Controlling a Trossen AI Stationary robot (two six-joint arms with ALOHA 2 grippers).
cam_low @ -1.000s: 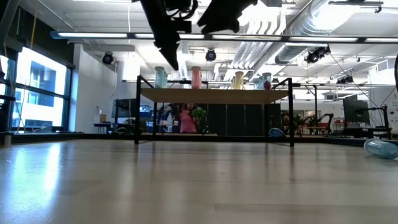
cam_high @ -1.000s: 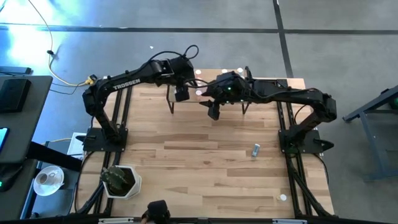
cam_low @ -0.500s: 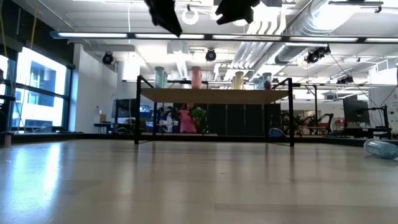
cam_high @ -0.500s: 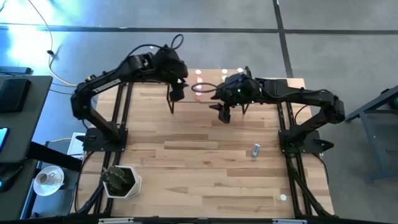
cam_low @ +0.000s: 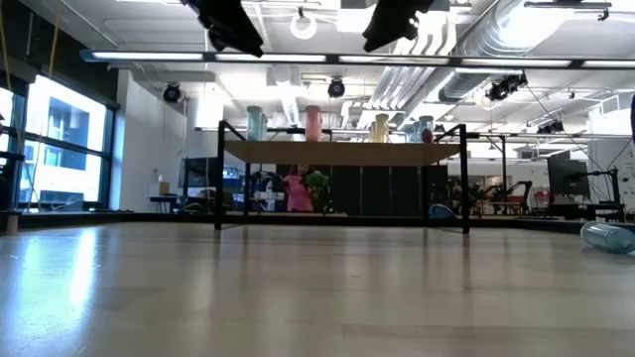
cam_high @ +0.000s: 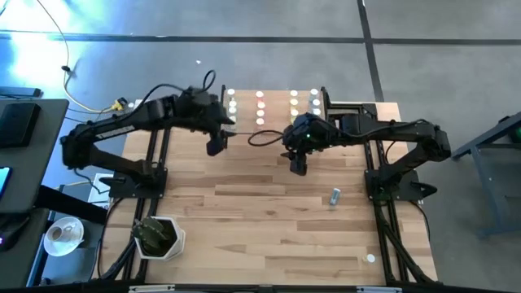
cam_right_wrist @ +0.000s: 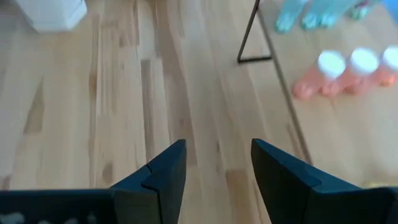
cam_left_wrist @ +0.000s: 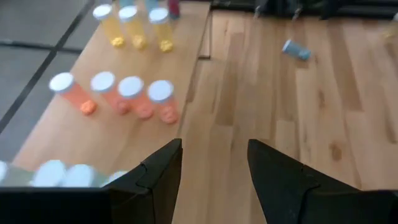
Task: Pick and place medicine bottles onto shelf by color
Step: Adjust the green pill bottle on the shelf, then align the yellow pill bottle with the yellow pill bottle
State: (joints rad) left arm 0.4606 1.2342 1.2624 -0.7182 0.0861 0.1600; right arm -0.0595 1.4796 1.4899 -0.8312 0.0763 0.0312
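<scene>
The shelf (cam_high: 273, 110) stands at the table's far edge on thin black legs. Medicine bottles with white caps stand on it in rows by colour: pink (cam_left_wrist: 134, 99), yellow (cam_left_wrist: 134, 28) and teal (cam_right_wrist: 305, 15). In the low view they rise above the board (cam_low: 337, 152). One blue bottle (cam_high: 334, 196) lies on its side on the tabletop at the right. My left gripper (cam_high: 214, 146) hangs open near the shelf's left end. My right gripper (cam_high: 298, 163) hangs open in front of the shelf. Neither has anything between its fingers.
A white pot with a plant (cam_high: 159, 236) stands at the near left corner. A small white cap (cam_high: 370, 259) lies near the right front corner. Bare wood stretches between the shelf and the near edge.
My left gripper has drawn back from above the shelf toward the table's left and near side, and tipped up somewhat. My right gripper has moved toward the near edge and a little to the right, off the shelf. The bottles have stayed put.
</scene>
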